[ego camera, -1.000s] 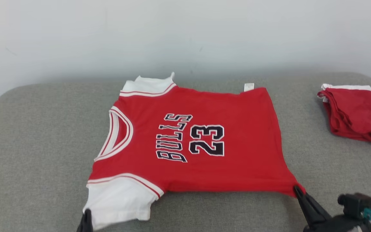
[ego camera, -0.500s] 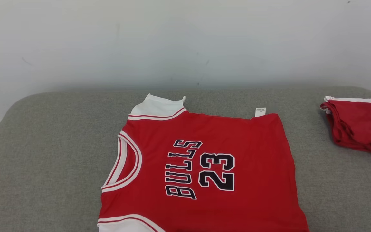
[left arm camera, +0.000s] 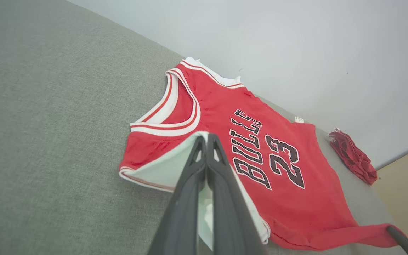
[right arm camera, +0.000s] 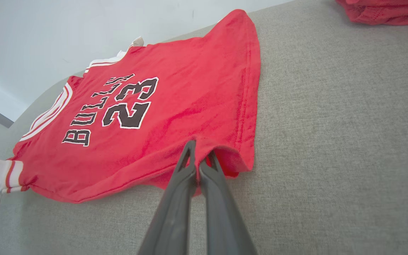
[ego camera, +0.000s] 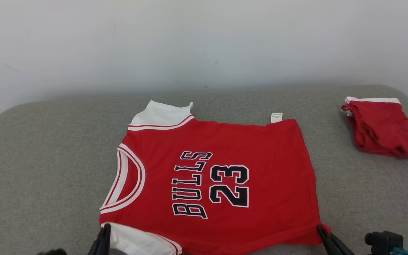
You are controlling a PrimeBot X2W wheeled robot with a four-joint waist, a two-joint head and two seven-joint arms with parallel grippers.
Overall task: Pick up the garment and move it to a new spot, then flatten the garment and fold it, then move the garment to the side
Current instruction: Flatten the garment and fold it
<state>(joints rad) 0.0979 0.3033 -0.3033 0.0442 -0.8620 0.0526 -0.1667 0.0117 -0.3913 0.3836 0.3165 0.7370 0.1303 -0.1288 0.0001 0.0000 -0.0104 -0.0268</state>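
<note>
Near edge of the jersey [ego camera: 218, 148], mid-cushion [ego camera: 48, 159], now lifts, left gripper [left arm camera: 204, 141] clamped on the white sleeve [left arm camera: 161, 170], right gripper [right arm camera: 199, 157] clamped on the near-right hem corner [right arm camera: 232, 159]; uneven pull or a slipping pinch could skew the fold.

Red jersey [ego camera: 246, 156] with white sleeves and black lettering, grey surface [ego camera: 41, 148].

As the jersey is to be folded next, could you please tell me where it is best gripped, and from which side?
Take its two near corners, white sleeve and red hem corner, coming from the near edge: the jersey lies flat with both pointing toward the robot. The left hand and right hand are shut there now.
</note>
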